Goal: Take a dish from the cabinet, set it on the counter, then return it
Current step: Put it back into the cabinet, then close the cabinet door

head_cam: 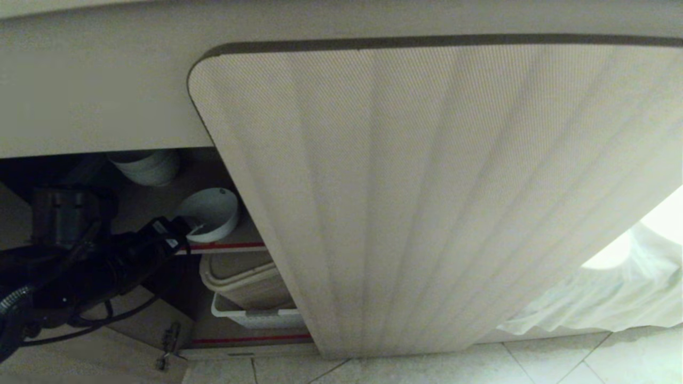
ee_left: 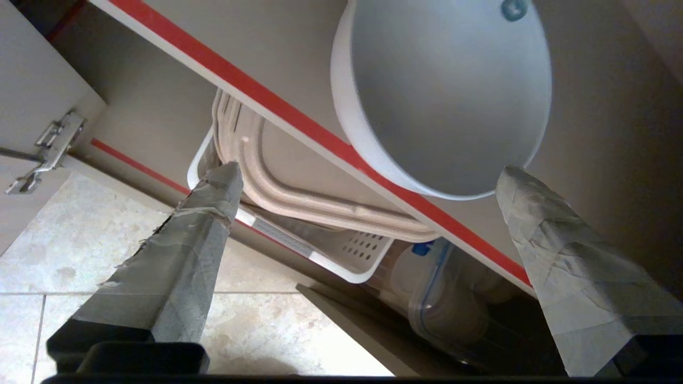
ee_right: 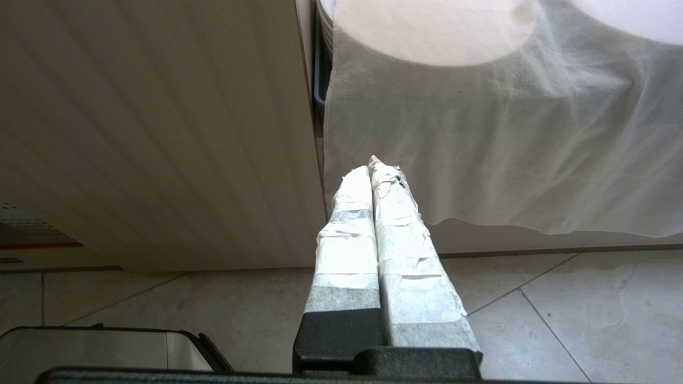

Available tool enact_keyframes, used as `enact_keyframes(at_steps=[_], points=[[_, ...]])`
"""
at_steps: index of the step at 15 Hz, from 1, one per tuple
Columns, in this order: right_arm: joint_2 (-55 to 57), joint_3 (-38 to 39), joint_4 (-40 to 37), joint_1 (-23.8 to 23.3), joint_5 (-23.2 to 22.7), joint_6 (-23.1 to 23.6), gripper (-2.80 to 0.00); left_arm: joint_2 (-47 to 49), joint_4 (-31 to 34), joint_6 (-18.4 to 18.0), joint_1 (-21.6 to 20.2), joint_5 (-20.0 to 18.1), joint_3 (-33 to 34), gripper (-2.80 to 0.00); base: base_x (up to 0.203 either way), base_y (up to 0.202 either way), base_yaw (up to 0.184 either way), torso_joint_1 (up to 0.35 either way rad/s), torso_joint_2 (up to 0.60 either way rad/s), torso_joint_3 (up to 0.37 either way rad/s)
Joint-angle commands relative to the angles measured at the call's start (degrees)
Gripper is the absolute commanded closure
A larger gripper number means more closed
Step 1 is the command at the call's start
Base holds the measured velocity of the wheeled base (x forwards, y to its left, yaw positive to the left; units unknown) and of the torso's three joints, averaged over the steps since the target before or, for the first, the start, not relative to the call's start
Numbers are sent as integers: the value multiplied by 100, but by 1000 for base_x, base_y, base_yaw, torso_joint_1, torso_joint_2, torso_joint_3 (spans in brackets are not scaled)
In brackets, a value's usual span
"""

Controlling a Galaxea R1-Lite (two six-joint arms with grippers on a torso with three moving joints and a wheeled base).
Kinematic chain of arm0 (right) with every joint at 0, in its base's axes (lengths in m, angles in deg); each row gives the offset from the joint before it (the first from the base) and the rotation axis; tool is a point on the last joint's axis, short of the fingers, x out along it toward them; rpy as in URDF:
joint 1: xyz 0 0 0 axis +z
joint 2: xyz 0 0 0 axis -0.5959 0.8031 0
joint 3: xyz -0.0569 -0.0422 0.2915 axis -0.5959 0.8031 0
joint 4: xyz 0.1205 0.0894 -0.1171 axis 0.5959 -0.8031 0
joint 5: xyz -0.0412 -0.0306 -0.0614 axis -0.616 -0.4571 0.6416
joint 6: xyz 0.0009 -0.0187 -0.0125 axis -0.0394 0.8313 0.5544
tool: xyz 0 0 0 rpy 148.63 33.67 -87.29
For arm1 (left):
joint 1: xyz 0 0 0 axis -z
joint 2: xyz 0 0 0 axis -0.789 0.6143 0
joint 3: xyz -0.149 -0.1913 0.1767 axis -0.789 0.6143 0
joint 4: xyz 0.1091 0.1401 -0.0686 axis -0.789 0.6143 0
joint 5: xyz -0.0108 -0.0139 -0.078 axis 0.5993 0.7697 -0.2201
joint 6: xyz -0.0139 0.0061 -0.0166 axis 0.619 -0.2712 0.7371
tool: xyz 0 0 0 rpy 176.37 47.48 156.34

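Two taped fingers of the left pincer (ee_left: 368, 176) are spread wide, gripping nothing; the dish (ee_left: 448, 96) sits just ahead on the cabinet shelf (ee_left: 299, 120), overhanging its red edge. Its rim should be straddled before closing.

Under the counter (head_cam: 96, 96), the cabinet (head_cam: 427, 202) stands with its door swung open. Inside, the dish (head_cam: 211, 213) sits on the upper shelf at the front edge. A stack of bowls (head_cam: 147, 166) stands behind it. On the shelf below sits a basket (head_cam: 256, 317) holding a tub (head_cam: 248, 277). The left gripper (ee_left: 368, 181) is just before the dish, jaws apart. A draped cloth (head_cam: 613, 293) hangs to the right of the door.
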Motion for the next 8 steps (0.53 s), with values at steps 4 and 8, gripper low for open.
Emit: enact_keyframes(at_steps=[4, 8], points=[[0, 0, 0, -2, -1, 0, 0, -295, -17, -68, 5, 42, 273, 0, 0, 0, 0, 0, 0, 0], [0, 0, 0, -2, -1, 0, 0, -472, -10, -132, 9, 19, 501, 0, 0, 0, 0, 0, 0, 0]])
